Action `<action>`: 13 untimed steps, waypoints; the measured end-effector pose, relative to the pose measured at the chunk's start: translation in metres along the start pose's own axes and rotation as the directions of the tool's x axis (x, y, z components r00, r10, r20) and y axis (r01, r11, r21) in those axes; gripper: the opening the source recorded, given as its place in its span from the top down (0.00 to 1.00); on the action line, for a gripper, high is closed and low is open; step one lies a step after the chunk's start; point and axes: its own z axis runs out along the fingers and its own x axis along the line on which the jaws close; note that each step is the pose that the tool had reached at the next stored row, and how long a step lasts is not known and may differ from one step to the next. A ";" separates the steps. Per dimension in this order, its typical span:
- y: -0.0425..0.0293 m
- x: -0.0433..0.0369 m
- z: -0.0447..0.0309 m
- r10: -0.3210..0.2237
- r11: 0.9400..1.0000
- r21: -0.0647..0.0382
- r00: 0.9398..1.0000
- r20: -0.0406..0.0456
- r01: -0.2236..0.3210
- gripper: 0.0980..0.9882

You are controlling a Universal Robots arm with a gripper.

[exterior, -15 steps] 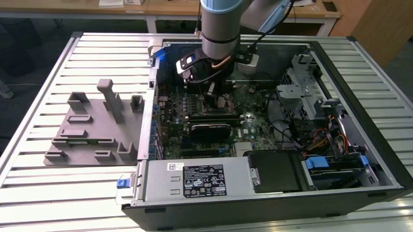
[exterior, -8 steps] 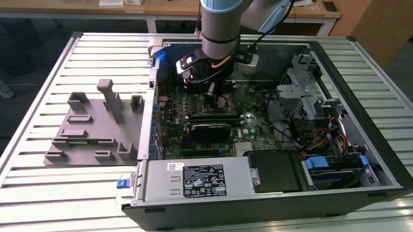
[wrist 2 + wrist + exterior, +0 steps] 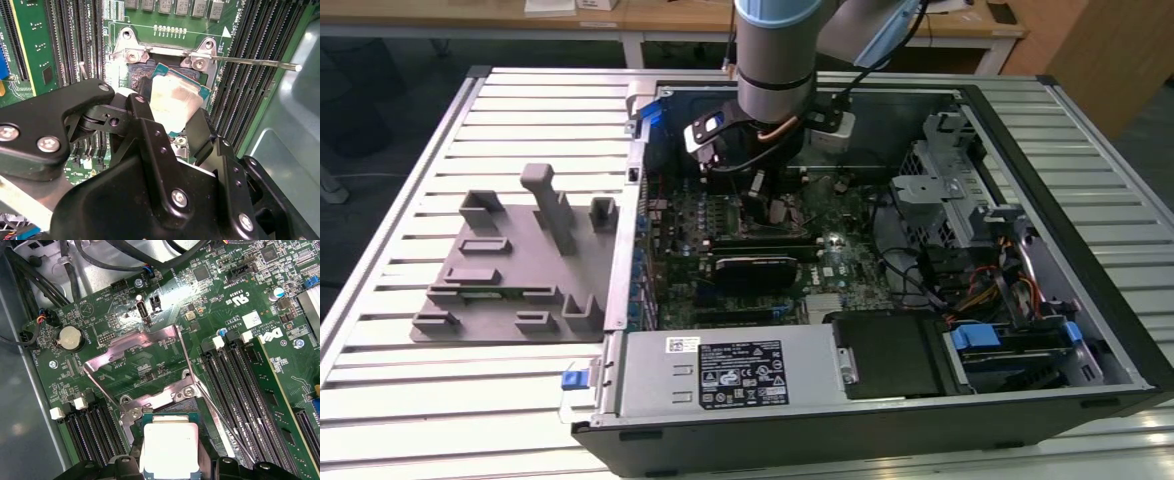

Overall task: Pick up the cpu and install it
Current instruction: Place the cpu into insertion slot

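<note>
The cpu (image 3: 175, 100), a flat square chip with a silver-grey top and greenish edge, sits between my gripper's (image 3: 172, 117) black fingers (image 3: 142, 107), which are shut on its opposite sides. It hangs slightly tilted just over the motherboard's socket (image 3: 137, 75). In the first wrist view the cpu (image 3: 167, 445) is over the socket frame (image 3: 131, 412), with the load plate (image 3: 135, 352) swung open beyond it and my gripper (image 3: 170, 467) around it. In the exterior view my gripper (image 3: 767, 205) reaches down into the open computer case (image 3: 1014, 130).
The thin socket lever (image 3: 250, 62) sticks out sideways. Memory slots (image 3: 245, 390) flank the socket on both sides. A grey plastic fixture (image 3: 520, 260) stands on the slatted table at the exterior view's left. A power supply (image 3: 720, 370) and drive cage (image 3: 961, 190) crowd the case.
</note>
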 end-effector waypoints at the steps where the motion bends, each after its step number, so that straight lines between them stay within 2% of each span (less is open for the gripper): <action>1: 0.0000 0.0000 0.0000 0.000 1.000 0.000 1.000 0.000 0.000 0.52; 5: 0.0002 0.0010 -0.0026 0.000 1.000 0.000 1.000 -0.004 0.000 0.52; 8: 0.0002 0.0009 -0.0059 0.000 1.000 0.000 1.000 -0.002 0.000 0.52; 13: 0.0003 0.0009 -0.0060 0.000 1.000 0.000 1.000 -0.001 0.000 0.52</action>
